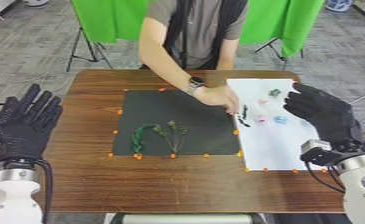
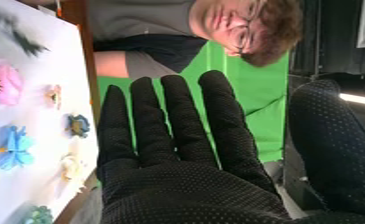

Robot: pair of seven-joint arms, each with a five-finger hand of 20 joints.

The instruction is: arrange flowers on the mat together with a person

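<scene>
- Black mat (image 1: 147, 107) beside white mat (image 1: 276, 150) on worktop (image 1: 81, 130)
- Greenery (image 1: 138, 138) on black mat
- Pink flower (image 1: 261, 118) on white mat
- Person's hand (image 1: 217, 96) where mats meet
- Left robot hand (image 1: 20, 127), right robot hand (image 1: 329, 114), fingers extended

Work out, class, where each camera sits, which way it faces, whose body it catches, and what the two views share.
Head view: on the robot's head, facing forward and down at the table; it catches the robot's left hand and right hand, plus the person's hand at the white mat.
Right wrist view: on the right wrist, facing out along the right hand's fingers; it catches that hand and the person's head and shoulders.
Shared: right hand, white mat, pink flower, green cloth, the person.
</scene>
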